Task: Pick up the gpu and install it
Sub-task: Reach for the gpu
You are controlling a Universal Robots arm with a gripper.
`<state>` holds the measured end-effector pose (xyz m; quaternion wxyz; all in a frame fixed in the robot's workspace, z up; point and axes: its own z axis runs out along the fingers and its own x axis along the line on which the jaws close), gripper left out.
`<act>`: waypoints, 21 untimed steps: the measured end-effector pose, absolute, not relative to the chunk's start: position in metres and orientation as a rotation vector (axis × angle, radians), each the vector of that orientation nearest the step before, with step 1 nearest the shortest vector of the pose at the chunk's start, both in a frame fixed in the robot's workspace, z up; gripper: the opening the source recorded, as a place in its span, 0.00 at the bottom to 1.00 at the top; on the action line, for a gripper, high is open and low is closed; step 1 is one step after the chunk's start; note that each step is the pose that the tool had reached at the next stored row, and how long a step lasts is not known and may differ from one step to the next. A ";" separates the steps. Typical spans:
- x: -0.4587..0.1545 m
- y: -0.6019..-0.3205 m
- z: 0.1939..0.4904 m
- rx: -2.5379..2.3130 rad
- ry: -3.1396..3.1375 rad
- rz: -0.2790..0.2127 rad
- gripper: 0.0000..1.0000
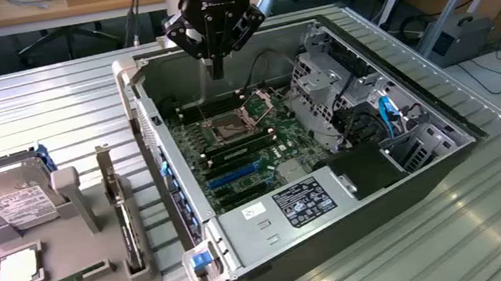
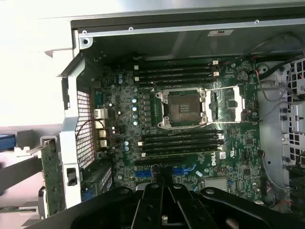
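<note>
Hovering shut and empty over the far end of the open case (image 1: pixel 356 235), the gripper (image 1: pixel 216 70) has the gpu (image 1: pixel 128 225) well off to the exterior view's left and nearer, standing on edge in the gray holder (image 1: pixel 66 264), long axis running near-to-far.

My gripper (image 1: pixel 216 72): matt black. Case (image 1: pixel 167 75): bare grey sheet metal. Motherboard (image 1: pixel 250 137): green, slightly glossy. Ribbed table (image 1: pixel 38 101) gleams metallic; parts holder (image 1: pixel 72 239), dull grey plastic.

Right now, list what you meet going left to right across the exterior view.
The hard drive → gpu standing on edge → CPU socket → drive cage → blue cable.
</note>
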<state>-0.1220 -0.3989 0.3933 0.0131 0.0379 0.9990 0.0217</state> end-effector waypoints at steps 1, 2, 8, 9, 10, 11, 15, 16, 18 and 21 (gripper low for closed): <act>-0.122 -0.399 0.393 0.118 3.113 0.068 0.11; -0.122 -0.399 0.393 0.118 3.113 0.068 0.11; -0.122 -0.399 0.393 0.118 3.112 0.068 0.11; -0.122 -0.399 0.393 0.118 3.113 0.068 0.11; -0.122 -0.399 0.393 0.118 3.112 0.068 0.11; -0.122 -0.399 0.393 0.118 3.113 0.068 0.11; -0.123 -0.399 0.393 0.118 3.112 0.068 0.11; -0.127 -0.399 0.393 0.118 3.112 0.068 0.11; -0.137 -0.399 0.393 0.118 3.112 0.068 0.11; -0.163 -0.399 0.393 0.117 3.108 0.068 0.11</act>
